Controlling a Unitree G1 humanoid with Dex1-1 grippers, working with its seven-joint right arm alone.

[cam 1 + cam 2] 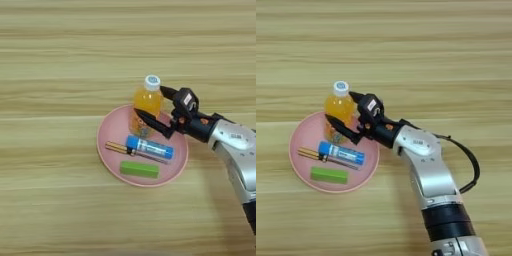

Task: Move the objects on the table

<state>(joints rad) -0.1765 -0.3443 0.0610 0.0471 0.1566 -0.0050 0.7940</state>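
Note:
A small orange-drink bottle (145,104) with a white cap stands upright on the far edge of a round pink plate (111,131). My right gripper (148,100) reaches in from the right and is open, one black finger (167,92) behind the bottle and the other finger (152,123) in front of it, low over the plate. On the plate lie a blue tube (150,148) with a white label, a green block (139,169) and a thin yellow-handled screwdriver (115,147). The right eye view shows the same bottle (338,106) between the fingers.
The silver forearm (428,170) runs from the bottom edge up to the plate's right side, with a black cable (470,165) looping off it. Light-tan wooden table (60,60) surrounds the plate on all sides.

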